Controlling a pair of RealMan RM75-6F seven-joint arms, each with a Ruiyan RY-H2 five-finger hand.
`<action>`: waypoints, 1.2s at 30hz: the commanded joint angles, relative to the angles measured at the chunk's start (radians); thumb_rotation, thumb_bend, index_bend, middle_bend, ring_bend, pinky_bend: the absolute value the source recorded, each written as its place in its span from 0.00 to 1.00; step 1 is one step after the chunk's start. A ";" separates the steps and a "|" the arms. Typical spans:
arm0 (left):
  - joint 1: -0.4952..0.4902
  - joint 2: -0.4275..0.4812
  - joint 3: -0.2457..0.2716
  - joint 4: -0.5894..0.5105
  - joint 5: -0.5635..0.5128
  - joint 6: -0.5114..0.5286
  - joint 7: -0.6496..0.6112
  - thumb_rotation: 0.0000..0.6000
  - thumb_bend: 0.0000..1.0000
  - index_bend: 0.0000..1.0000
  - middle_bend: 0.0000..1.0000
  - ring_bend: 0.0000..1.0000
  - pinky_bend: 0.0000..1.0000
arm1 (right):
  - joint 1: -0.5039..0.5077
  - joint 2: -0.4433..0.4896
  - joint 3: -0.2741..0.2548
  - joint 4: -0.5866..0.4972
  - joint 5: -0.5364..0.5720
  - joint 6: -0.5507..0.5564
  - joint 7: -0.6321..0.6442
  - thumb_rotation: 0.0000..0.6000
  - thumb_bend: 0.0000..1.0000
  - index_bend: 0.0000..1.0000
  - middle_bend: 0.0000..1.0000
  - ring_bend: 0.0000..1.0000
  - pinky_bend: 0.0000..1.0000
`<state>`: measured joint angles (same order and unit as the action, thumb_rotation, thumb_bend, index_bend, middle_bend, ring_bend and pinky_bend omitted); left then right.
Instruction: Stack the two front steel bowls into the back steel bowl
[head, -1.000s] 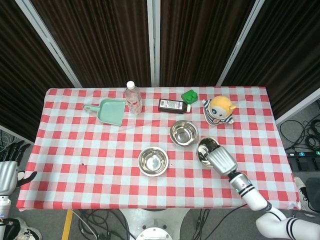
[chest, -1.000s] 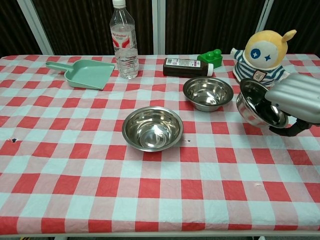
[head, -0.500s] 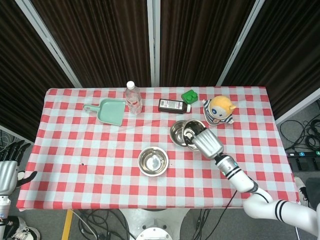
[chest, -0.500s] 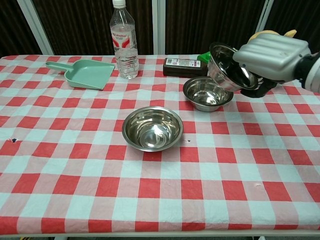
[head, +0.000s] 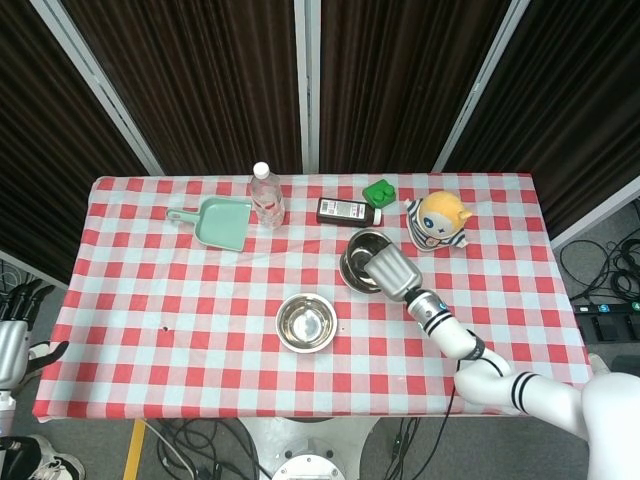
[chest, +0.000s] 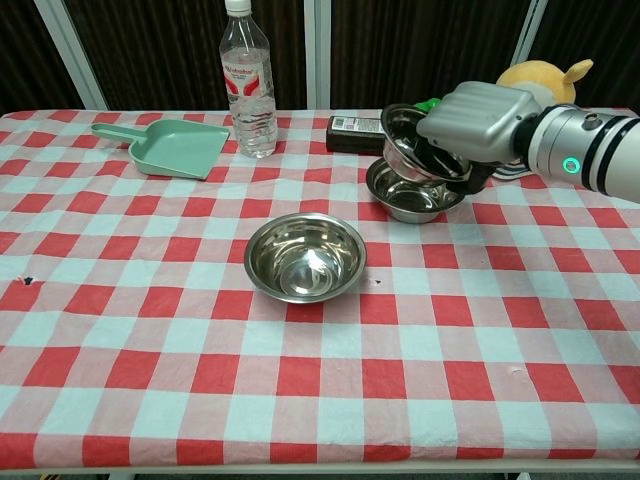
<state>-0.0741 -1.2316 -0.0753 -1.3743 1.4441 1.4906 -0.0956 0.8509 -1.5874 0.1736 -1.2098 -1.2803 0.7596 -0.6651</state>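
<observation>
My right hand (chest: 478, 123) (head: 394, 268) grips a steel bowl (chest: 407, 140) by its rim and holds it tilted just above the back steel bowl (chest: 412, 195) (head: 356, 268). Whether the two bowls touch is unclear. A second front steel bowl (chest: 305, 255) (head: 306, 322) sits upright and empty near the table's middle, left of and nearer than my right hand. At the far lower left of the head view my left hand (head: 14, 333) hangs beside the table with fingers apart, holding nothing.
A water bottle (chest: 247, 82), a mint-green dustpan (chest: 177, 143), a dark bottle on its side, a green object (head: 379, 191) and a yellow plush toy (head: 440, 220) line the back of the red-checked table (chest: 320, 390).
My right hand lifted the right front bowl off the cloth, carried it left and back, and now holds it lower over the back bowl. The left hand barely moved.
</observation>
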 joint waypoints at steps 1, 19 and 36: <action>0.000 0.001 -0.001 -0.002 -0.001 0.000 -0.003 1.00 0.20 0.20 0.20 0.12 0.21 | 0.017 -0.021 -0.007 0.030 0.028 -0.017 -0.023 1.00 0.33 0.67 0.58 0.64 0.58; -0.002 0.007 -0.003 -0.003 0.003 0.000 -0.019 1.00 0.20 0.20 0.20 0.12 0.21 | 0.070 0.066 -0.020 -0.084 0.147 -0.034 -0.077 1.00 0.05 0.28 0.31 0.51 0.53; 0.001 0.007 -0.004 -0.010 -0.004 0.004 0.006 1.00 0.20 0.20 0.20 0.12 0.21 | 0.120 0.119 -0.046 -0.325 0.047 -0.010 -0.011 1.00 0.05 0.30 0.33 0.52 0.53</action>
<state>-0.0730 -1.2246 -0.0788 -1.3836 1.4409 1.4946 -0.0902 0.9626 -1.4580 0.1360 -1.5282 -1.2212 0.7569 -0.6858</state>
